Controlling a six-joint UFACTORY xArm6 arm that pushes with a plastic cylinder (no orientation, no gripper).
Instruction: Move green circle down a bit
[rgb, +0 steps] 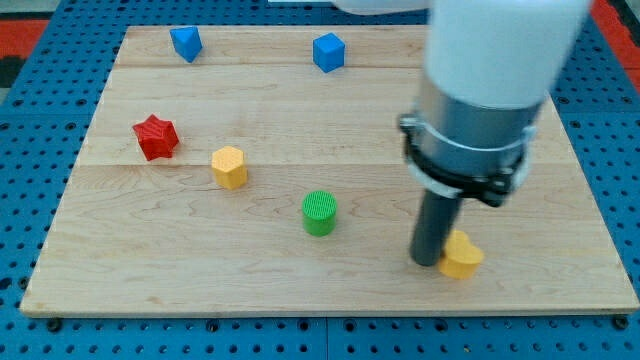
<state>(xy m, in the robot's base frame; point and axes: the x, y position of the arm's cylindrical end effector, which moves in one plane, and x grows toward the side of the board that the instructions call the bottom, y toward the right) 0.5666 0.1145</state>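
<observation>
Rod upright, my tip (428, 262) touching yellow block (462, 257).

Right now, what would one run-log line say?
tip: touching yellow block | green circle: apart, to view's left, not yet pushed | board

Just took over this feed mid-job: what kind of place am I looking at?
Probably a robotics lab bench: a wooden board lies on blue perforated matting, with small coloured blocks like the green circle. My tip touches a yellow block.

Wooden board (300, 290): green circle (320, 213) at centre; my tip (427, 262) lower right, touching yellow block (462, 256); red star (155, 137), yellow hexagon (229, 167) left; two blue blocks (186, 42) (328, 52) at top.
</observation>
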